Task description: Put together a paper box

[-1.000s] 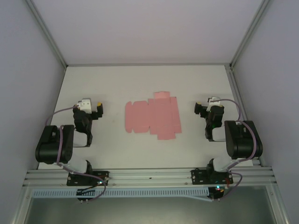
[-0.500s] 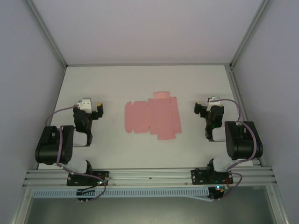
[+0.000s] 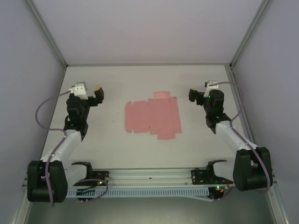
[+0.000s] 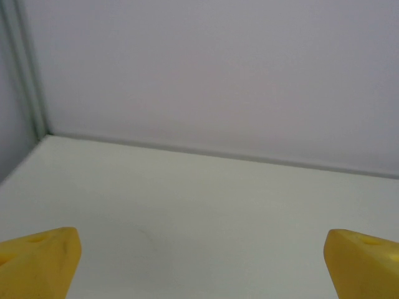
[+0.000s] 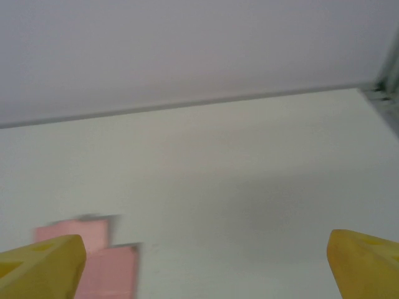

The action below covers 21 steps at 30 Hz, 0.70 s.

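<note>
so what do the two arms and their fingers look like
The left arm and right arm have chunky black joints and white links. A pale lilac cable loops along each. Each wrist carries a small white camera block. The fingers are yellow, wedge-shaped tips.

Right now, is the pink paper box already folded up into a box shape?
No, the paper box lies as a flat, unfolded sheet on the table.

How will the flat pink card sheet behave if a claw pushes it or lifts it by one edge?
The paper box is a thin die-cut sheet lying flat on the table, so it is probably light and slides easily when pushed. Lifted by one edge, it would likely sag, with its flaps drooping.
</note>
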Each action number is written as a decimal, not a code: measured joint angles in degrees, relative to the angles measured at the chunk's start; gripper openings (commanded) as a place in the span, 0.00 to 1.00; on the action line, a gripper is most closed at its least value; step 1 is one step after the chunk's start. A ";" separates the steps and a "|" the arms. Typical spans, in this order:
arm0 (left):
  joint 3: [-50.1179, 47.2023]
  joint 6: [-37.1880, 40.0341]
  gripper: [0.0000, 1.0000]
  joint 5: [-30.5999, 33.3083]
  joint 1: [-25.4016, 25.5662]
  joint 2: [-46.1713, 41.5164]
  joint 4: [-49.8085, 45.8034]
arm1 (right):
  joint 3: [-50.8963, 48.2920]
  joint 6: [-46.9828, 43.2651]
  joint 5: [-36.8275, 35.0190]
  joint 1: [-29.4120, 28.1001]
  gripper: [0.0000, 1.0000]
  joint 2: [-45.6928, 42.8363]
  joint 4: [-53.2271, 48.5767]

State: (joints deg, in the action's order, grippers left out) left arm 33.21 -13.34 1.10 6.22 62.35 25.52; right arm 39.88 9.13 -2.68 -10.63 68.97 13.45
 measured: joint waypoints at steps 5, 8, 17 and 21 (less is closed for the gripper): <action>3.58 -8.24 1.00 -5.09 5.29 1.46 -11.39 | 7.06 8.59 4.00 -7.26 0.85 1.44 -11.80; 5.62 -10.88 1.00 -7.37 8.41 6.51 -17.81 | 10.38 12.28 5.20 -10.23 0.69 6.12 -17.05; 10.32 -14.47 1.00 -15.87 12.48 20.28 -26.71 | 15.39 18.47 7.26 -11.98 0.38 23.10 -25.79; 12.13 -15.08 1.00 -18.23 12.66 24.57 -28.13 | 15.91 19.91 8.35 -12.00 0.32 28.11 -26.25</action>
State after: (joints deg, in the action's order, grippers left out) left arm 45.34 -28.42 -17.12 18.87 86.91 -2.61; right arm 55.79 29.04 5.67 -22.63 97.08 -12.80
